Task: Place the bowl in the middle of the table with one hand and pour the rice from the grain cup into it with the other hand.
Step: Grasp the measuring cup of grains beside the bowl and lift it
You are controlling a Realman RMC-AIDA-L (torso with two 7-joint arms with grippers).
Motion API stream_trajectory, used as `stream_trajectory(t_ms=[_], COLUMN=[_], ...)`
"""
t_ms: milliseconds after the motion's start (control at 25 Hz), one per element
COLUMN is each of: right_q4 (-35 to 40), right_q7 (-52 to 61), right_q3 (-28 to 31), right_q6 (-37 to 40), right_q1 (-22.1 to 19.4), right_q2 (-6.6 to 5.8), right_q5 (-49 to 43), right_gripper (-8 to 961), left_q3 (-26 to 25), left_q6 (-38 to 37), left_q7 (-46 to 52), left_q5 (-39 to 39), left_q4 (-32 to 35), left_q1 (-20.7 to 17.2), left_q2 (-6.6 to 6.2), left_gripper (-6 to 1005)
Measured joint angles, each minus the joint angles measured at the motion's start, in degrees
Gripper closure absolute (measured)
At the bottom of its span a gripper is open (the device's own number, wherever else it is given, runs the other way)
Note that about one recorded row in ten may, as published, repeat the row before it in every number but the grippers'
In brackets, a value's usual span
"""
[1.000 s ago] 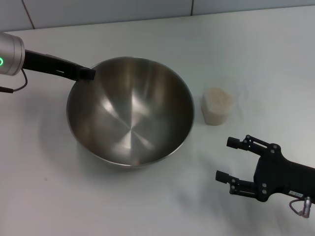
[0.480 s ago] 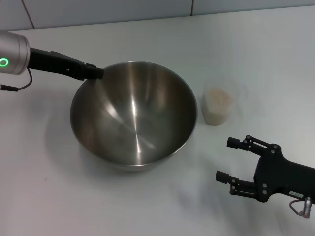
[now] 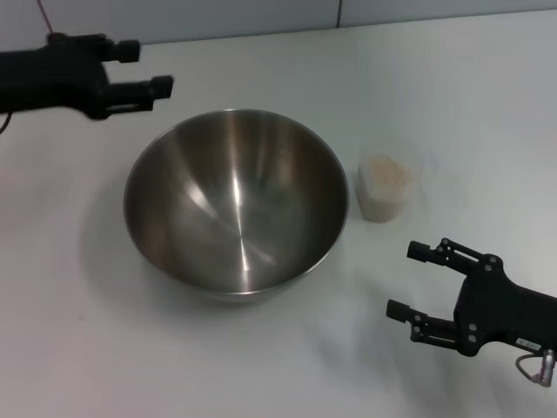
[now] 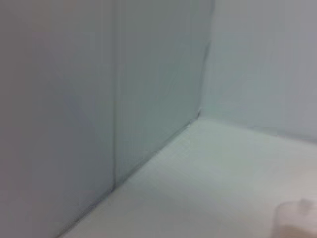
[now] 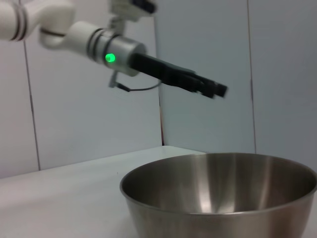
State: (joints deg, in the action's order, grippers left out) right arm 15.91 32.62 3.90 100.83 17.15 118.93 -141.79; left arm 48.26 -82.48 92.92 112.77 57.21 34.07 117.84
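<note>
The steel bowl [image 3: 235, 200] stands upright and empty on the white table [image 3: 70, 340], about mid-table. My left gripper [image 3: 148, 68] is open and empty, lifted clear of the bowl's far left rim. The clear grain cup [image 3: 385, 190] stands just right of the bowl, filled with pale rice [image 3: 387, 171]. My right gripper [image 3: 406, 280] is open and empty, low over the table in front of the cup. The right wrist view shows the bowl [image 5: 223, 198] close by, with the left gripper [image 5: 217, 89] above its far side.
A pale wall runs along the table's far edge [image 3: 339, 13]. The left wrist view shows only the wall, a bare stretch of table [image 4: 223, 173] and the edge of the grain cup. Bare tabletop lies to the left of and in front of the bowl.
My left gripper has let go of the bowl's far left rim, opened, and lifted up and back to the left. The bowl stays where it was set. The right gripper barely shifted.
</note>
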Motion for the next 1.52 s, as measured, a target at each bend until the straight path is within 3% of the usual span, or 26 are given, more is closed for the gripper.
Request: stream_trajectory(t_ms=[120,240,440,480,680,840,1520], right_q4=[0.0,-0.1,-1.7,-2.2,-5.7,-7.1,-13.6], right_q7=[-0.1,-0.6,-5.5,-6.3,-10.2,-10.6,-13.6], right_q3=[1.3,4.7,13.8,15.5,28.7,34.6,35.3], right_q6=[-0.2,-0.4,-0.1,-0.1,-0.5,-2.1,-22.0], right_q1=[-0.3,-0.7,-2.6,-3.0,-5.3,-6.0,-1.2], right_q2=[0.06,0.10,0.21,0.21,0.41,0.42,0.42], right_q5=[0.2,0.3,0.3,0.3,0.3,0.3,0.2], right_gripper=[146,147,147,147,148,149,151], left_q3=[0.3,-0.2,-3.2,-5.6,-6.4,-6.0,-5.9], left_q6=[-2.8,-6.5,-10.5,-11.6,-11.7,-11.1,-11.1], left_q7=[-11.2,-19.5,-29.0,-33.9,-36.8,-37.1,-36.0], left_q5=[-8.1,-10.3,-11.0,-11.0,-9.8,-7.4,-6.0], left_q4=[-0.5,-3.6,-8.8,-12.7,-19.2,-22.1,-22.1], left_q1=[-7.5,-11.9,-15.9,-17.6,-18.0,-17.2,-15.4], left_q2=[-0.12,-0.65,-1.13,-1.56,-3.47,-4.58,-4.31], left_gripper=[387,165,142,137,136,136,137])
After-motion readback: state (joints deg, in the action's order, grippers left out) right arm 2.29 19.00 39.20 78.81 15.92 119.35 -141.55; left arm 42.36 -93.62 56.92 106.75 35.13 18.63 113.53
